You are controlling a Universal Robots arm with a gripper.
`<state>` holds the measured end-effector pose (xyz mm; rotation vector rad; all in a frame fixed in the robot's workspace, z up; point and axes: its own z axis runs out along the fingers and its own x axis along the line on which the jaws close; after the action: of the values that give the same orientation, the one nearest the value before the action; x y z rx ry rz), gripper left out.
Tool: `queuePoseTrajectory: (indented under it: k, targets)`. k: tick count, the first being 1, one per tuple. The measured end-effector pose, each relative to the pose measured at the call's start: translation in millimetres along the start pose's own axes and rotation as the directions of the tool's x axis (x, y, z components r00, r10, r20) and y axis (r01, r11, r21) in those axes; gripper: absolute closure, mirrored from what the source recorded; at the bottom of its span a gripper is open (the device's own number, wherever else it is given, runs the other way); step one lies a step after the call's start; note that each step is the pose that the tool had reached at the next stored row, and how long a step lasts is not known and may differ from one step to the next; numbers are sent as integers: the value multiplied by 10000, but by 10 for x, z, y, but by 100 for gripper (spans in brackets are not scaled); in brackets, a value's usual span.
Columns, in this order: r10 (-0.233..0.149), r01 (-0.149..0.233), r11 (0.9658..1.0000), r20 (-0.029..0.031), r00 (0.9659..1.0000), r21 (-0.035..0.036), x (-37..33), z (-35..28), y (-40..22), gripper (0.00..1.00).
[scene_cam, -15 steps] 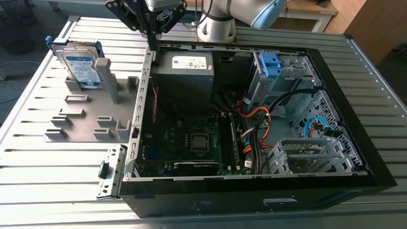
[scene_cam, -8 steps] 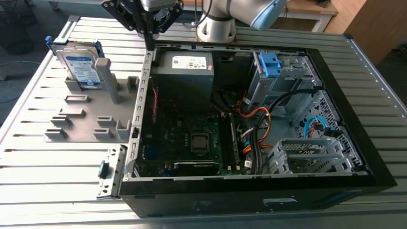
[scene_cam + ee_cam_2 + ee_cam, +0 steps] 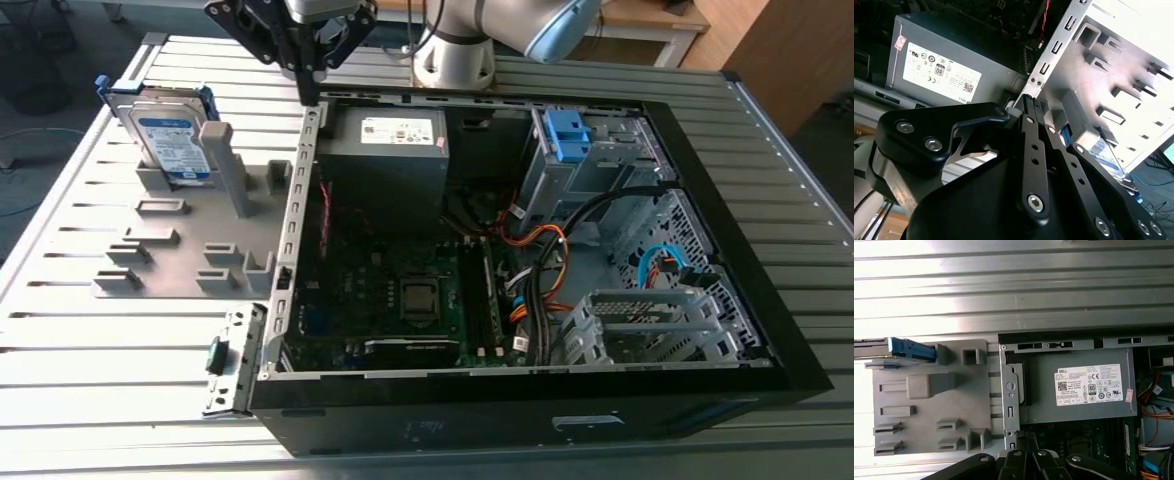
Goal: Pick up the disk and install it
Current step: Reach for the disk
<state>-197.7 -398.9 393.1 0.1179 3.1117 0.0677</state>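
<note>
Pointing down, the closed claw (image 3: pixel 310 95) hovers above the case wall (image 3: pixel 308 170).

The exterior view is looking down at a slant from high over the open black computer case (image 3: pixel 467 425), the first wrist view is facing straight down from nearer, and the second wrist view is peering closely along the black metal gripper (image 3: pixel 1031 102), all sharing the grey boxy power supply (image 3: pixel 387 150) (image 3: pixel 939 65) (image 3: pixel 1079 385).

We see a slatted table (image 3: pixel 80 350) of pale metal with a soft sheen, a grey holder block (image 3: pixel 187 255) of matt plastic, the silver metal disk (image 3: pixel 171 140) with glossy label and blue plastic bracket, and a dull grey sheet-metal power supply (image 3: pixel 387 165) bearing a white paper sticker.
</note>
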Motion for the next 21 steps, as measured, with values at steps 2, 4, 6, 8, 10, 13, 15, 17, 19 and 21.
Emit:
queuePoseTrajectory:
  k: [2,4,6,8,10,13,15,17,19,21]
  targets:
    - [0,0,10000,0,10000,0,13,0,-1,89]
    - [0,0,10000,0,10000,0,25,0,-2,89]
    - [1,-1,10000,-1,10000,1,35,-1,-2,89]
    - [1,-1,10000,0,10000,0,45,-1,-3,89]
    - [1,-1,10000,-1,10000,1,54,-1,-4,89]
    - [0,0,10000,0,10000,0,68,-1,-5,89]
    - [0,0,10000,0,10000,1,79,-2,-6,89]
    - [0,0,10000,0,10000,0,90,-2,-7,89]
    - [0,0,10000,0,10000,0,102,-2,-8,89]
    - [0,0,10000,-1,10000,0,112,-2,-8,89]
